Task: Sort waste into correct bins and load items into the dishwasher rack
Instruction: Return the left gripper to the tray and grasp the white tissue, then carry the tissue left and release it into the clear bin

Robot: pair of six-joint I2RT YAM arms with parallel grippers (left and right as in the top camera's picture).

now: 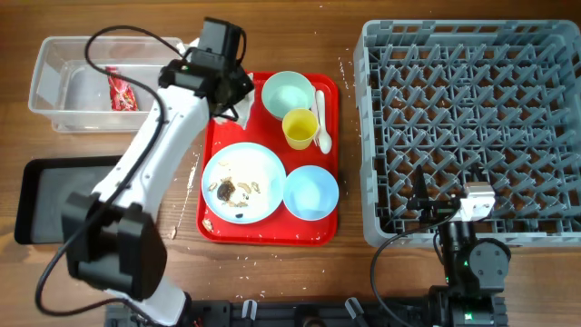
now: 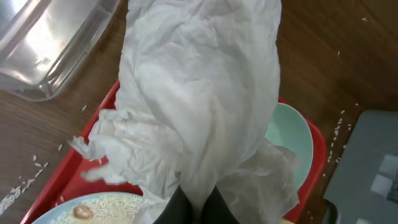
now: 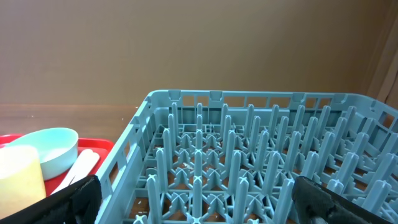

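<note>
My left gripper (image 1: 231, 91) is shut on a crumpled white napkin (image 2: 199, 93) and holds it over the top-left corner of the red tray (image 1: 268, 232); part of the napkin hangs below its fingers. The clear box (image 1: 64, 73) holds a red wrapper (image 1: 121, 91). On the red tray are the plate (image 1: 243, 168) with food scraps (image 1: 231, 191), a pale green bowl (image 1: 286, 94), a blue bowl (image 1: 311, 193), the yellow cup (image 1: 300, 127) and the white spoon (image 1: 321, 118). My right gripper (image 3: 199, 205) is open and empty over the front edge of the grey rack (image 1: 472, 127).
The black tray (image 1: 54, 200) lies at the front left, partly under my left arm. Rice-like crumbs are scattered on the wooden table around the red tray. The rack (image 3: 249, 162) fills the right side and shows nothing between its pegs.
</note>
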